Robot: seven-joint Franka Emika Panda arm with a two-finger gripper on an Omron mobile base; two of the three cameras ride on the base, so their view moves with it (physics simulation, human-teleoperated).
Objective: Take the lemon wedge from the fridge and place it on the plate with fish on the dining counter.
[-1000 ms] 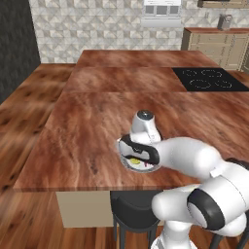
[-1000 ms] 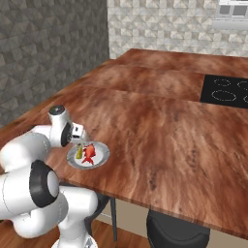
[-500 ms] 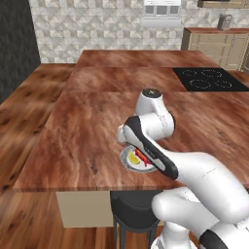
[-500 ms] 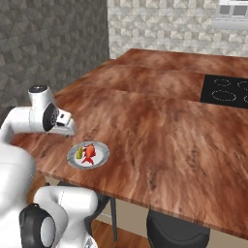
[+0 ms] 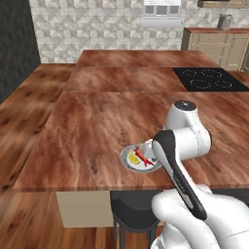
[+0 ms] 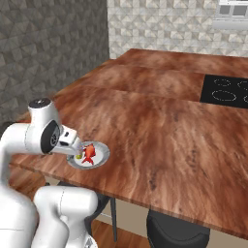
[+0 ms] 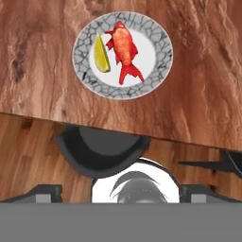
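The lemon wedge lies on the plate with fish, just left of the reddish-orange fish. The plate sits near the front edge of the dining counter. My gripper is open and holds nothing; it hovers above the counter's edge, set back from the plate. From the right base view the hand hangs over the plate's near-left side. My forearm hides the plate's right part in the left base view. The fridge is out of view.
A black cooktop is set in the farther wood top. Dark round stools stand under the counter's front edge, one directly below my hand. Wood floor lies beyond the edge.
The arm has swung and folded back, lifting the hand off the plate toward the counter's front edge. The lemon wedge stays on the plate beside the fish.
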